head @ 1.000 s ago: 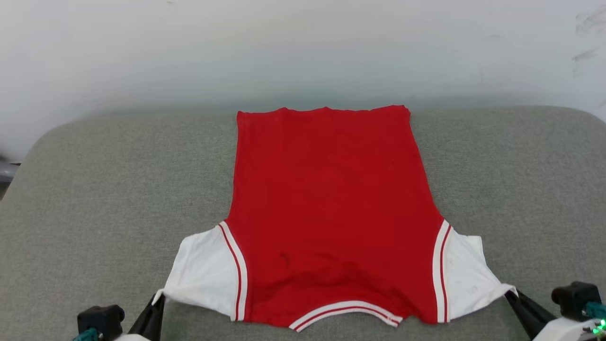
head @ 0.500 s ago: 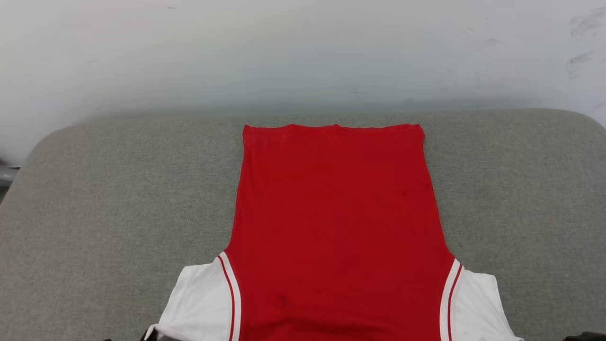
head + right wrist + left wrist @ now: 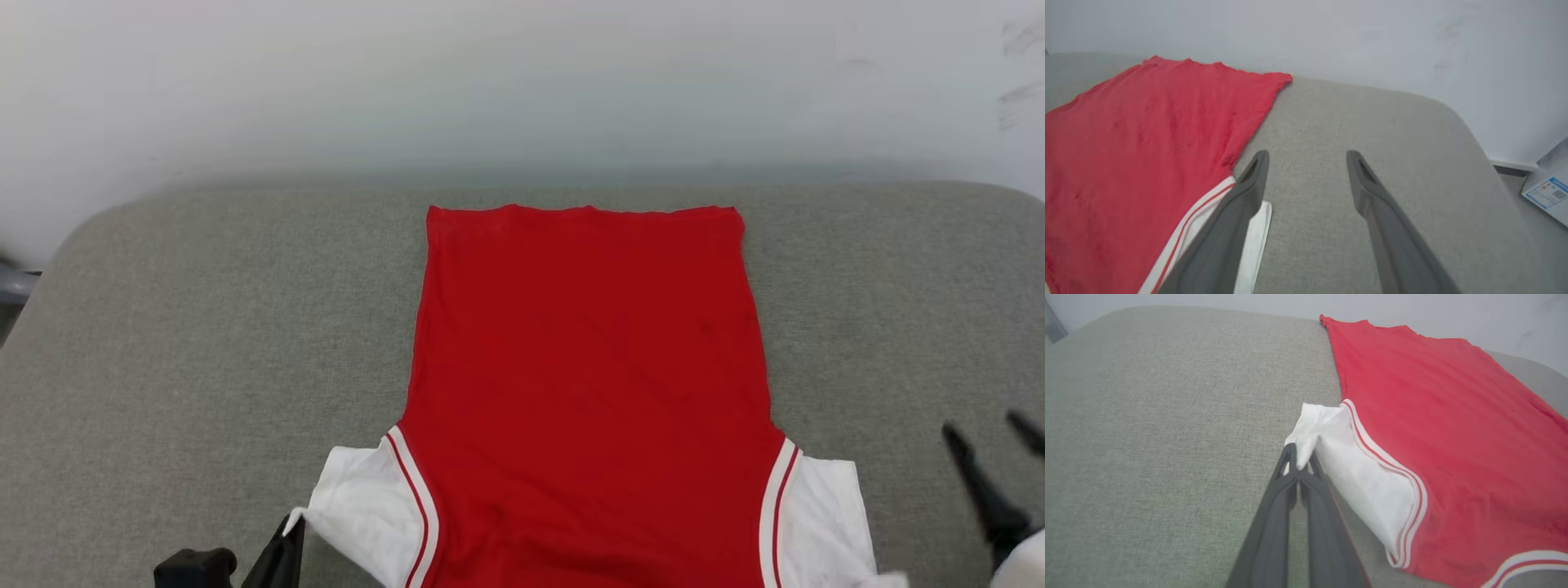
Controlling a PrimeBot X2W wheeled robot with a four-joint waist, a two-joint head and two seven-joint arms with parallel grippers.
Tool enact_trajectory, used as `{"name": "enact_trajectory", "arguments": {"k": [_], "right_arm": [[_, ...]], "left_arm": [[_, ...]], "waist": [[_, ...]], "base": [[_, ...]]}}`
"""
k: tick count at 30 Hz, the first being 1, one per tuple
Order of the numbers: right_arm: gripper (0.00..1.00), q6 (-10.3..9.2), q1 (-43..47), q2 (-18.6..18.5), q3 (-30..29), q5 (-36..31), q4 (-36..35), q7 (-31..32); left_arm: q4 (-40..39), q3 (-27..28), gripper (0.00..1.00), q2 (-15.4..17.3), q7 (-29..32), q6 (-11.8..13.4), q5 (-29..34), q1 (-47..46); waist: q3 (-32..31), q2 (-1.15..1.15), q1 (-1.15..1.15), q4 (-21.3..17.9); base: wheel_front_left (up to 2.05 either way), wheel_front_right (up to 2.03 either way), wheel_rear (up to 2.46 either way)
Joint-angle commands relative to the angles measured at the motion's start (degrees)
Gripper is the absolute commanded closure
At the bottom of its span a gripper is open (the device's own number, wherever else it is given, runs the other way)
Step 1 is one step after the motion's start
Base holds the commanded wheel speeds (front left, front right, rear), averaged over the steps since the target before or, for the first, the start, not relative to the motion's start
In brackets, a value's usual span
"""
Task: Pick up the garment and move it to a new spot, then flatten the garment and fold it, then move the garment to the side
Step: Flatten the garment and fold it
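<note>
- Location of the garment (image 3: 588, 392): it lies spread flat on the grey fabric-covered bench (image 3: 204, 327), red side up, with no lettering showing
- Orientation: you see the hem (image 3: 584, 211) at the far edge of the bench, close to the pale wall (image 3: 490, 82); the white sleeves are at the near edge, towards the robot
- Left end effector (image 3: 292, 527): the two dark fingers are pressed together and pinch the outer tip of the left sleeve (image 3: 367, 506)
- In the left wrist view, check the left end effector (image 3: 1299, 457): a fold of white cloth is caught between the fingertips, and the left sleeve (image 3: 1355, 473) is bunched and raised slightly off the bench there
- The red-and-white collar trim (image 3: 1527, 563) shows at the lower right corner of that view
- Right end effector (image 3: 984, 425): the fingers are spread wide apart and hold nothing; it stands to the right of the garment, clear of the cloth
- In the right wrist view, the right end effector (image 3: 1307, 157) shows bare grey bench between its fingers; the right sleeve (image 3: 1253, 232) lies flat, partly behind the finger on the left of that view
- A printed sheet (image 3: 1549, 194) lies beyond the bench edge at the right of that view
</note>
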Motion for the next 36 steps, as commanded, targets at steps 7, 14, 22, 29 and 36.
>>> {"name": "enact_trajectory", "arguments": {"k": [7, 14, 22, 29, 36], "right_arm": [[0.00, -0.06, -12.38, -1.87, -7.33, -1.70, -8.96, 4.68], [0.00, -0.07, -30.45, -5.98, -4.65, -0.73, -6.50, 12.09], [0.00, -0.06, -50.23, -8.12, 2.40, 2.18, 3.95, 27.69], [0.00, -0.07, -63.02, -10.81, 10.74, 5.89, 12.99, 47.90], [0.00, -0.06, -71.43, -10.93, 12.99, 5.36, 20.17, 58.36]], "left_arm": [[-3.30, -0.60, 1.00, -0.70, -0.10, 0.68, 2.68, -3.65], [-4.94, -1.39, 1.00, -2.22, -0.11, 0.04, 4.66, -8.23], [-5.87, -1.16, 1.00, -5.18, -0.12, -1.20, 7.67, -12.90], [-5.60, -0.86, 1.00, -7.87, -0.12, -3.23, 10.32, -16.67], [-5.49, -0.24, 1.00, -10.52, -0.13, -5.06, 12.63, -19.23]], "waist": [[4.28, 0.00, 0.00, 2.84], [11.45, 0.00, 0.00, 6.66], [19.74, 0.00, 0.00, 10.57], [25.67, 0.00, 0.00, 13.67], [30.65, 0.00, 0.00, 16.05]], "base": [[0.00, 0.00, 0.00], [0.00, 0.00, 0.00], [0.00, 0.00, 0.00], [0.00, 0.00, 0.00], [0.00, 0.00, 0.00]]}}
